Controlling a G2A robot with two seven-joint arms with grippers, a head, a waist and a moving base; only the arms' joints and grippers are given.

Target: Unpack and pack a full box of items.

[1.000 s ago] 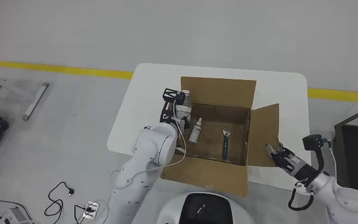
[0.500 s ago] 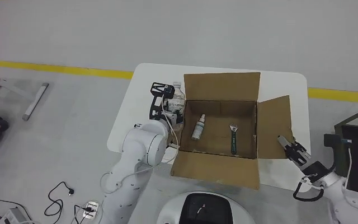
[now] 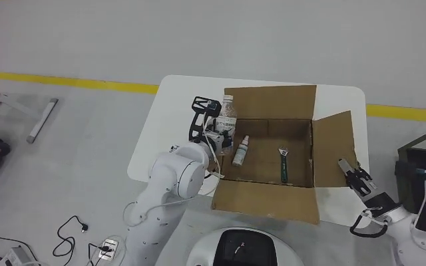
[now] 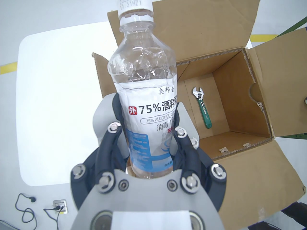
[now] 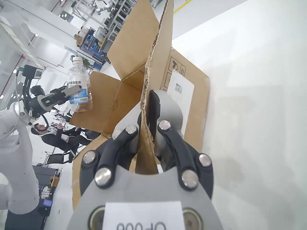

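Left fingers (image 4: 116,113) clamp the bottle (image 4: 141,72); right fingers (image 5: 168,113) pinch the flap (image 5: 158,37). We should lower it upright onto the tabletop (image 3: 173,120), clear of the box (image 3: 266,197).

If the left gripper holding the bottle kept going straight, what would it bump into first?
Probably the cardboard box's near side flap, just behind the bottle the left gripper holds; the bottle would hit before the fingers. Depth is unclear.

White rounded arms (image 3: 176,183) end in black, silver-screwed grippers (image 4: 147,111).

white table (image 3: 180,106), yellow floor line (image 3: 80,82)
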